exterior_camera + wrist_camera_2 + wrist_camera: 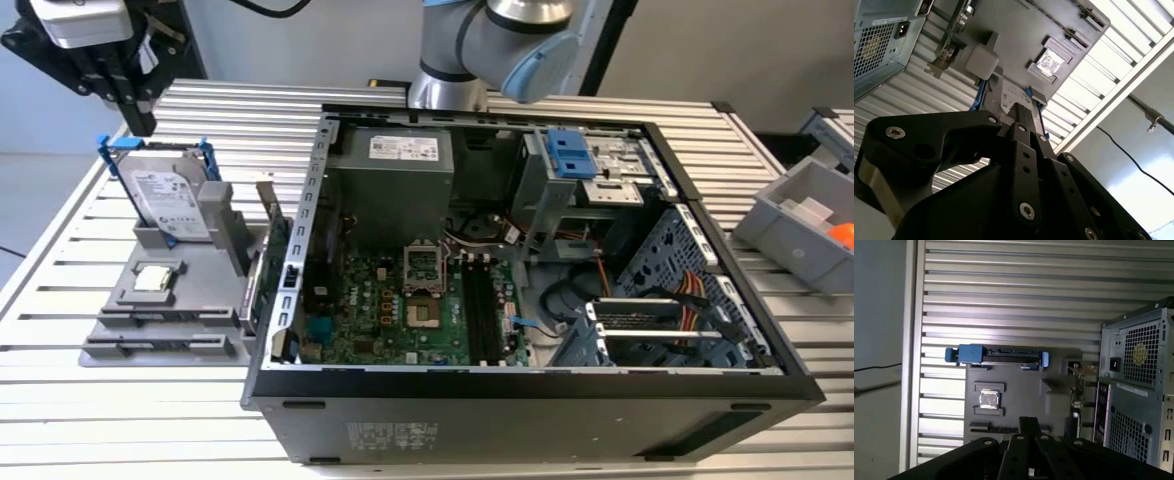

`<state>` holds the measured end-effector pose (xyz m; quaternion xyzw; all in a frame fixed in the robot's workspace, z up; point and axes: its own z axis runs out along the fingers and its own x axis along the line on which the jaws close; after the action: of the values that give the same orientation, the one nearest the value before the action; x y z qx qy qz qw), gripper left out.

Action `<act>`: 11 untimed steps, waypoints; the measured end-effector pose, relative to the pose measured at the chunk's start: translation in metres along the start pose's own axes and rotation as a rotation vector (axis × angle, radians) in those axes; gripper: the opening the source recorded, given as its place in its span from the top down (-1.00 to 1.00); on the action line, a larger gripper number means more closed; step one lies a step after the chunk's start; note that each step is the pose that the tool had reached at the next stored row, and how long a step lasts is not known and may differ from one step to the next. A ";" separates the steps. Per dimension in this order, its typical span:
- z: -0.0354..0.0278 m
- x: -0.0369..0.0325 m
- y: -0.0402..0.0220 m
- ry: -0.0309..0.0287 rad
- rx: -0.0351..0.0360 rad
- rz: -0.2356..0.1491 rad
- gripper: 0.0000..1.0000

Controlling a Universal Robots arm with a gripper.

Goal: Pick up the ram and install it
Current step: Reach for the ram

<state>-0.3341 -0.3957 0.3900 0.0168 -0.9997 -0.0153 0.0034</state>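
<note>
Gripper (118, 92) hangs over the table's (80, 420) back-left corner, jaws together, nothing visibly held. Parts fixture (200, 335) below stands the hard drive (171, 200) and green card (271, 260) upright for top grabs. The ram (171, 319) is probably the thin strip edge-on in the fixture's near slot. PC case (747, 330) lies open, motherboard slots (483, 305) facing up.

The grey-and-blue jointed robot arm (497, 40) rises at the exterior view's top centre; its black claw (131, 118) hangs pointing down at the exterior view's left. In both wrist views the claw (1026, 109) (1029, 422) has its fingers pressed together, empty.
</note>
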 end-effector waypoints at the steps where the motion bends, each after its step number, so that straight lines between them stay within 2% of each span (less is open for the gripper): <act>1: 0.0000 0.0008 0.0004 -0.0059 0.0024 0.000 1.00; 3: 0.0000 0.0021 0.0013 -0.0096 0.0028 0.000 1.00; 11: 0.0001 0.0047 0.0017 -0.0099 0.0028 0.000 1.00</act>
<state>-0.3388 -0.3941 0.3900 0.0169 -0.9998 -0.0140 -0.0016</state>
